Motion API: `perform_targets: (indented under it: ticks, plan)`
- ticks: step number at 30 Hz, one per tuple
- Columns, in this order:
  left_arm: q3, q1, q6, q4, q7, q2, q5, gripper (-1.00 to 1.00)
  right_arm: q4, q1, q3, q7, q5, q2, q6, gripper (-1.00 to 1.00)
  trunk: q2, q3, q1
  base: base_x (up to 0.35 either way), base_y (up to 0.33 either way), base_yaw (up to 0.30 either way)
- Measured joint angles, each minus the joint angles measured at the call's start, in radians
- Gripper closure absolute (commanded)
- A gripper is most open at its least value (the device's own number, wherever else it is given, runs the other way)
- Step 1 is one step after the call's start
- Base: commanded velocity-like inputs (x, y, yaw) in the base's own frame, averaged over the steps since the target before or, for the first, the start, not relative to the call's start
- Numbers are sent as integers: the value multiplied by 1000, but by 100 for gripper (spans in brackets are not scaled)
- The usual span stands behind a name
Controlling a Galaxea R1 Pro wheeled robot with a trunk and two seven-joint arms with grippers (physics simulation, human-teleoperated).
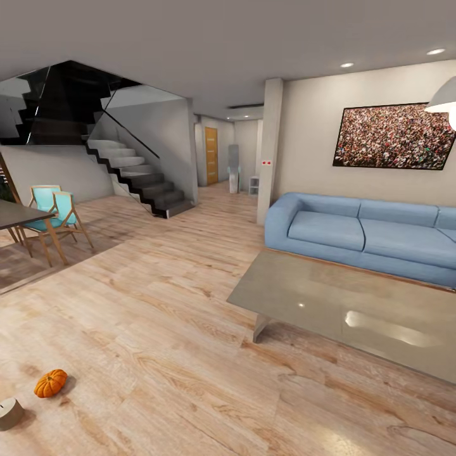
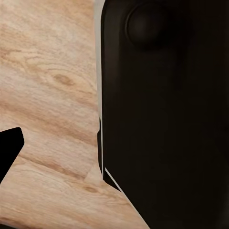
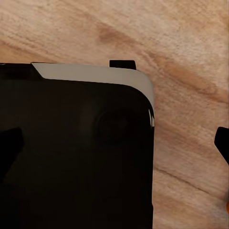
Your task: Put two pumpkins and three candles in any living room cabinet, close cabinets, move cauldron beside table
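Whether either set of jaws is spread or pressed together cannot be told: the left wrist view has one dark fingertip (image 2: 10, 148) at its edge beside a large black body, over wood floor (image 2: 47, 86); the right wrist view likewise has a black fingertip (image 3: 222, 143) at its edge and a black, grey-rimmed body over the same floor.

In the head view, taking the coffee table (image 1: 354, 310) as landmark: nearest the camera, well to the table's left on the floor, lie a pumpkin (image 1: 50, 382) and, just beside it and nearer still, a candle (image 1: 10, 413), partly cut by the frame edge. The two are close but apart. The table's glossy grey top carries nothing that can be made out. Just behind the table stands a blue sofa (image 1: 361, 231), with a framed picture (image 1: 392, 135) on the wall above. Far left of the table are turquoise chairs (image 1: 56, 212) at a dark dining table (image 1: 16, 214), and beyond them a staircase (image 1: 136, 171).
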Motion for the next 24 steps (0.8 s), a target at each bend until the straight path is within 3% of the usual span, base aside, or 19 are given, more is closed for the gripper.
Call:
perform_targets:
  ticks: [24]
  plan:
    - [0,0,0,0,0,0,0,-100,0,0,-4,1,-4,3,0,-100,0,0,0,0,0,0]
